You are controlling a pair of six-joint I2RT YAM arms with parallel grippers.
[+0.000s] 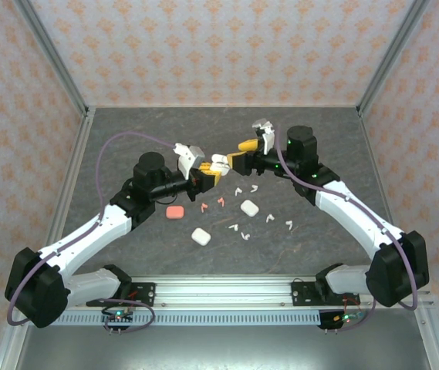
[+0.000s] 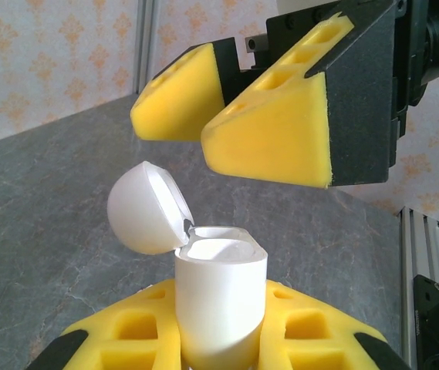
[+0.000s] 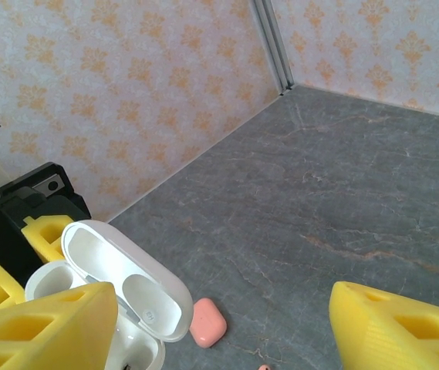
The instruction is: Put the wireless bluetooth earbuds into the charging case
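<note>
The left gripper (image 1: 206, 177) is closed on a white charging case (image 2: 219, 301), its yellow fingers clamped on the lower body and holding it upright above the table. The case's lid (image 2: 146, 208) is hinged back and open, and the left wrist view shows the pale inside of the body from the rim down. The right gripper (image 1: 242, 153) stands with its jaws well apart and nothing between them. It hangs just beside and a little above the open case, its fingers close to the lid but not touching it.

The two grippers meet over the middle of the table (image 1: 126, 139). Beyond them, bare grey surface runs back to the patterned walls and the metal corner posts.

The top view shows what lies nearer the arm bases. Six white earbuds (image 1: 238, 189) are scattered loose there, apart from each other, and two pink earbuds (image 1: 205, 206) lie to their left. A pink case (image 1: 175, 212) and two closed white cases (image 1: 200, 236) sit among them.

The right wrist view shows the lid's two moulded hollows and the pink case on the table below. A pink speck at that picture's bottom edge may be an earbud, but it is too cropped to tell.
</note>
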